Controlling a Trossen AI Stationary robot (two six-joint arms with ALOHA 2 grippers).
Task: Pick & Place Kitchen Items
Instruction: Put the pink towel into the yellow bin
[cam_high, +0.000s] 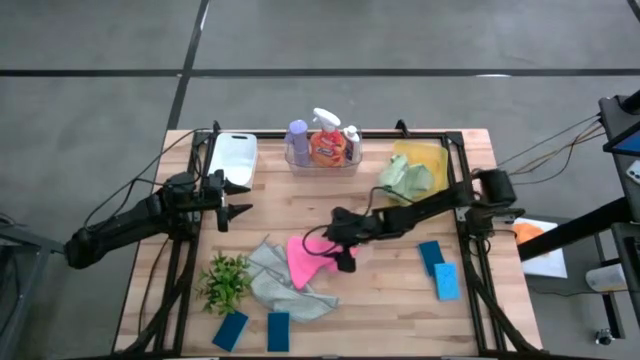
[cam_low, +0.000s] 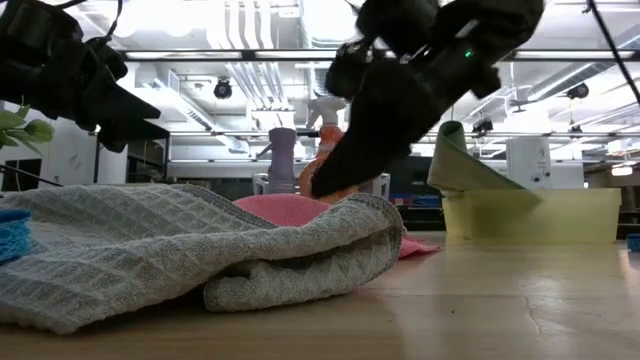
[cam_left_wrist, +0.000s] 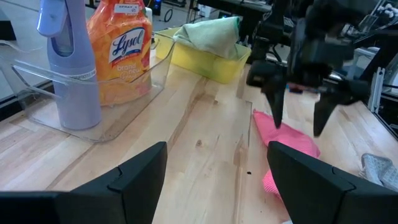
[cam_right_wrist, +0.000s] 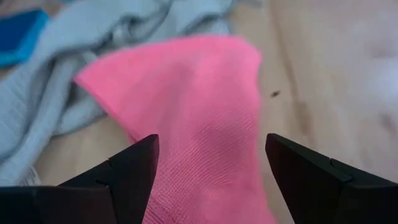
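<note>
A pink cloth (cam_high: 303, 256) lies on the table's middle, its near edge against a crumpled grey cloth (cam_high: 285, 282). My right gripper (cam_high: 345, 252) is open, pointing down over the pink cloth (cam_right_wrist: 199, 106), one finger over each side of it; it also shows in the left wrist view (cam_left_wrist: 298, 127). My left gripper (cam_high: 240, 200) is open and empty at the far left, beside the white tray (cam_high: 232, 156). A purple bottle (cam_high: 297, 140), an orange spray bottle (cam_high: 325, 146) and a small white bottle (cam_high: 352, 138) stand in a clear tray. A green cloth (cam_high: 408, 177) lies in the yellow tray (cam_high: 432, 153).
Two blue sponges (cam_high: 230, 330) (cam_high: 278, 331) lie near the front edge at the left, and two more (cam_high: 431, 255) (cam_high: 446, 282) at the right. A green plant sprig (cam_high: 225, 281) lies left of the grey cloth. Bare wood shows between the trays and the cloths.
</note>
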